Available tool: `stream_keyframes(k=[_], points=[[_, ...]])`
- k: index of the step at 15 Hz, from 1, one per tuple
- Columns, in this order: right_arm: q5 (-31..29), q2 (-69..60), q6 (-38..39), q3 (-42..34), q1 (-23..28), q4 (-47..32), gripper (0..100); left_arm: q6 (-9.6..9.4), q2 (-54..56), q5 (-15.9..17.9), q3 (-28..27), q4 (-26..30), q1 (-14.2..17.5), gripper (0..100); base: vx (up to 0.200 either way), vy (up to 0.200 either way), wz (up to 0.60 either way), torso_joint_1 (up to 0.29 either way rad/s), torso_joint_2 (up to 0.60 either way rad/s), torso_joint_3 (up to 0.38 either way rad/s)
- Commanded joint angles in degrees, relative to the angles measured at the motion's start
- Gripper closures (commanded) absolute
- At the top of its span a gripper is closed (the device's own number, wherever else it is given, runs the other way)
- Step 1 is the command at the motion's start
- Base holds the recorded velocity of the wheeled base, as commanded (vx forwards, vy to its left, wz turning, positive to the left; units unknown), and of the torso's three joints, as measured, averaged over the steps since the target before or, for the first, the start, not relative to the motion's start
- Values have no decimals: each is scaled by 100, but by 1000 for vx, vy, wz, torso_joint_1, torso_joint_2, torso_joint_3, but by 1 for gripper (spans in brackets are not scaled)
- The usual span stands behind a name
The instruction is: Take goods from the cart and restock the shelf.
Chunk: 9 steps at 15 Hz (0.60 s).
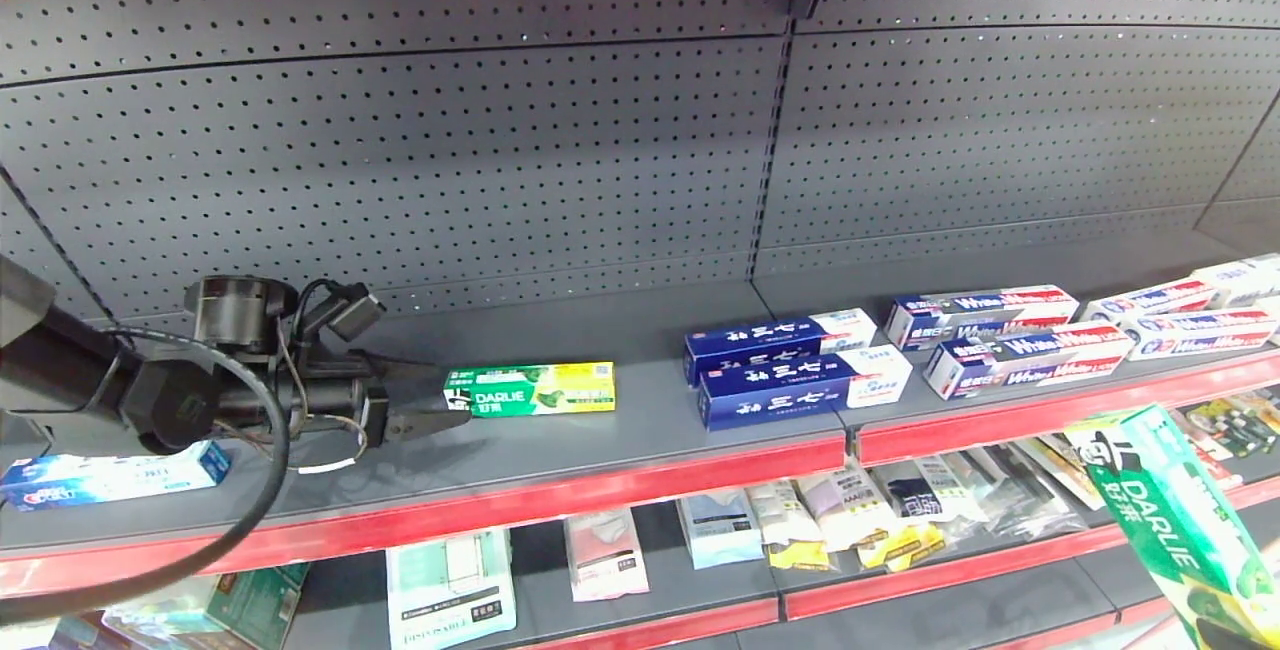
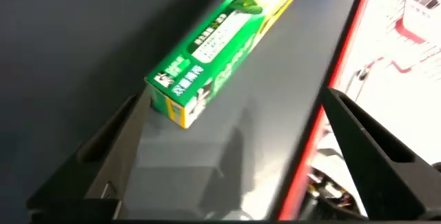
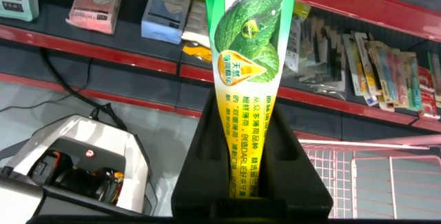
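A green toothpaste box (image 1: pixel 530 389) lies flat on the grey shelf (image 1: pixel 600 450), just past my left gripper (image 1: pixel 432 398). That gripper is open, its fingers (image 2: pixel 110 162) spread wide, and the box's near end (image 2: pixel 179 89) sits right at the fingertips, apart from them. My right gripper (image 3: pixel 251 148) is shut on a second green toothpaste box (image 3: pixel 249 65), which stands tilted at the lower right of the head view (image 1: pixel 1175 520), in front of the shelves.
Blue toothpaste boxes (image 1: pixel 790 370) and white-blue ones (image 1: pixel 1010 340) lie to the right on the same shelf. Another box (image 1: pixel 110 478) lies at the far left. Packets (image 1: pixel 860 510) fill the lower shelf. A red-framed cart (image 3: pixel 386 182) stands below the right gripper.
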State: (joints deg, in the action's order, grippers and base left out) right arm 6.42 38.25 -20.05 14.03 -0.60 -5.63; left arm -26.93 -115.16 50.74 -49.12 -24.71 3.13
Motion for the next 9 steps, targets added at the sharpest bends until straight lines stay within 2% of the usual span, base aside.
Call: stream_keyframes(k=[1, 3, 6, 9], points=[[-10, 68, -69, -14, -2, 1, 100, -471, -384, -2, -160, 133, -6, 0, 0, 0, 0, 0, 0, 0], [-10, 68, -139, -58, -2, 1, 100, -489, -428, -2, -502, 441, -76, 0, 0, 0, 0, 0, 0, 0], [-1, 130, -192, -111, -2, 1, 100, -524, -736, -2, -1074, 529, -181, 0, 0, 0, 0, 0, 0, 0], [-1, 156, -245, -102, -2, 1, 100, -524, -867, 15, -1355, 660, -384, 0, 0, 0, 0, 0, 0, 0]])
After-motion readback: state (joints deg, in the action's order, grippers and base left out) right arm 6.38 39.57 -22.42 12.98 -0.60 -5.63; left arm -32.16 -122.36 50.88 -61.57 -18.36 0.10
